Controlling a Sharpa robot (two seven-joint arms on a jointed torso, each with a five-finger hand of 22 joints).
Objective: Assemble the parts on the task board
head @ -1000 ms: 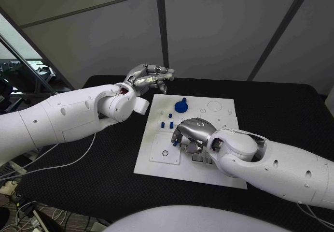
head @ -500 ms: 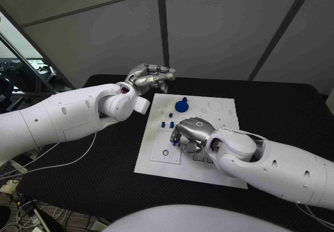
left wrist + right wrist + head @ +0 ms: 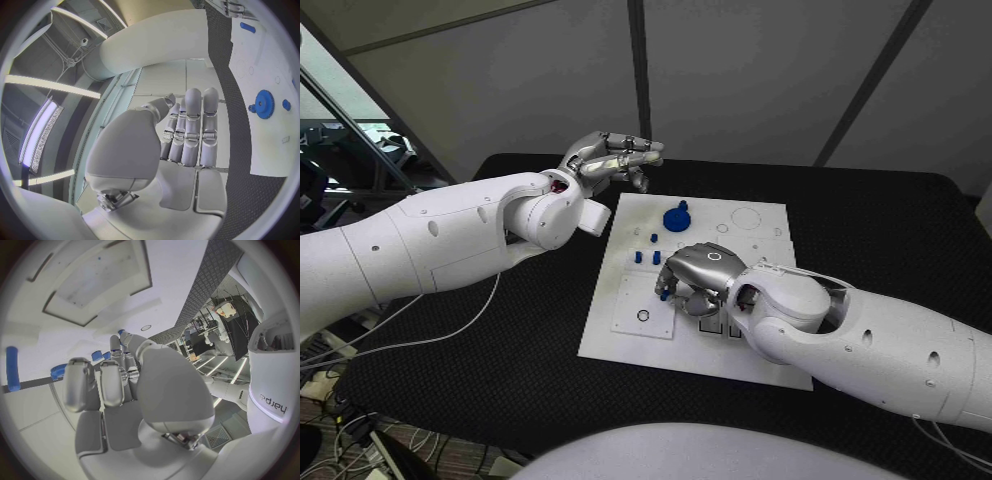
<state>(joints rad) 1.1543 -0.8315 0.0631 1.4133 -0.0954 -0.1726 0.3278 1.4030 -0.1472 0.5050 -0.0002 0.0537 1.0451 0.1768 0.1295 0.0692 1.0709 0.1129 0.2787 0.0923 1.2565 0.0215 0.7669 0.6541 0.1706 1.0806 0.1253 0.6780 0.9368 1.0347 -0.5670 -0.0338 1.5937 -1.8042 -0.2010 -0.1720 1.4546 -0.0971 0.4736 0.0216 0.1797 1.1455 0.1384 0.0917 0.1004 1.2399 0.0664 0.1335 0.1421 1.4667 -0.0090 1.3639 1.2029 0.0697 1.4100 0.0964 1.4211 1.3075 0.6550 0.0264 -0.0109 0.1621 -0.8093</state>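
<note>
The right hand [image 3: 697, 275] lay low on the white board [image 3: 750, 360], fingers curled over a small blue peg [image 3: 662, 296], likely to seat it; whether it gripped, I cannot tell. The left hand [image 3: 610, 160] hovered beyond the board above the bench [image 3: 877, 215], fingers curled in on nothing, beside the blue gear [image 3: 676, 218].

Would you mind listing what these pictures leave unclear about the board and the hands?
- Head view: the right hand covers the task board beneath it; whether it holds a part is hidden.
- Head view: the small blue pegs are too small to identify.
- Left wrist view: the left thumb hides part of one finger.
</note>
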